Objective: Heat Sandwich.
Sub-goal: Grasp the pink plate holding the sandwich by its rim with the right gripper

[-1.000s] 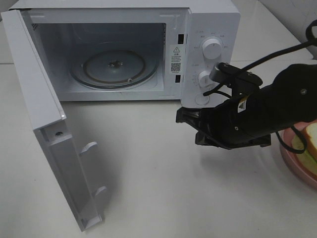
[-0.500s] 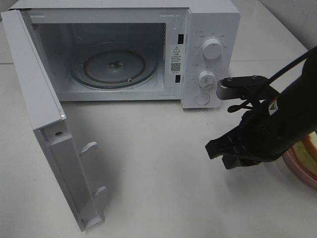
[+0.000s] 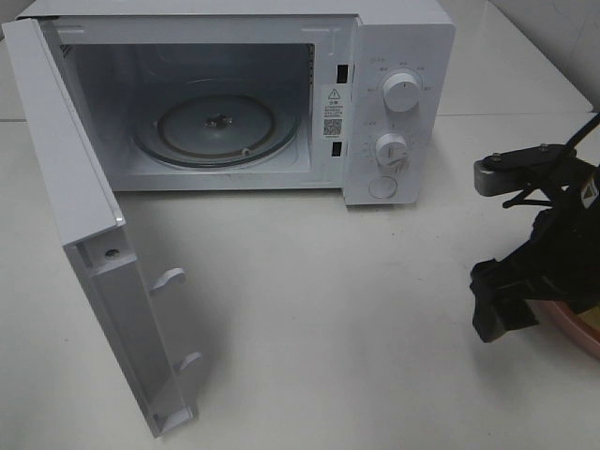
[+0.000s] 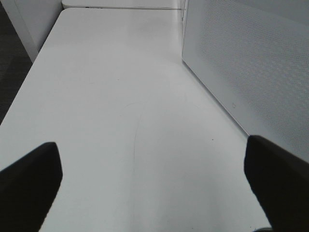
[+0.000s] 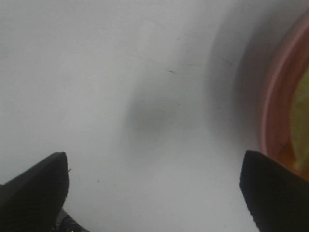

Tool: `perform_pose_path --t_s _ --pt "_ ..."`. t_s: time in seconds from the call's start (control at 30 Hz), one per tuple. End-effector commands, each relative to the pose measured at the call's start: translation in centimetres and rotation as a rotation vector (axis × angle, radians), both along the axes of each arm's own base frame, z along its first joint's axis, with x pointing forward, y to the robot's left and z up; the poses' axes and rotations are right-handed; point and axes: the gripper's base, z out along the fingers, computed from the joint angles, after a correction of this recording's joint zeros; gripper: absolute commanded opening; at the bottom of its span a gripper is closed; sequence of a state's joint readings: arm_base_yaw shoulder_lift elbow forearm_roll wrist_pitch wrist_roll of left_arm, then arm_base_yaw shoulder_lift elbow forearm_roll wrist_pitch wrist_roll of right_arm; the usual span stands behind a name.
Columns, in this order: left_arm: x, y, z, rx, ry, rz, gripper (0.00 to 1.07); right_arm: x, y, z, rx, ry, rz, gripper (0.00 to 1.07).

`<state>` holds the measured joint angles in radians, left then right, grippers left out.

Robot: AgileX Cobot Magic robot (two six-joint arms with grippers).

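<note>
The right gripper [image 5: 154, 191] stands wide open and empty above the table [image 5: 96, 72], just beside the plate [image 5: 270, 111]; the blurred yellow-green patch on it is probably the sandwich [image 5: 300, 113]. The left gripper [image 4: 154, 186] is open too, holding nothing

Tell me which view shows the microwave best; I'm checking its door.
Exterior high view: the whole microwave, its door swung wide open. Left wrist view shows no clear part of it, mostly bare white table beside a dotted panel; right wrist view shows none.
</note>
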<state>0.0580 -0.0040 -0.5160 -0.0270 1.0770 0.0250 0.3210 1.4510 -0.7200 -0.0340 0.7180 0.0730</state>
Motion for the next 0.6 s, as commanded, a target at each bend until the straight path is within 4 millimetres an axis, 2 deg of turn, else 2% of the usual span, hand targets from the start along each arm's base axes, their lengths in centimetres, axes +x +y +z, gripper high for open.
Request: perform_pose_path --t_s 0.03,0.33,0.6 --pt "-0.4 0.0 0.1 -0.003 -0.037 -0.007 0.98 0.4 -0.9 0.6 -0.035 -0.002 0.003 0.93" --pt "-0.4 0.0 0.1 -0.003 -0.037 -0.007 0.98 1.9 -2.5 1.4 -0.079 -0.049 -0.043 0.92" --pt "-0.4 0.0 0.1 -0.003 -0.037 -0.007 0.98 3.1 -3.6 0.0 -0.084 -0.042 -0.078 0.9"
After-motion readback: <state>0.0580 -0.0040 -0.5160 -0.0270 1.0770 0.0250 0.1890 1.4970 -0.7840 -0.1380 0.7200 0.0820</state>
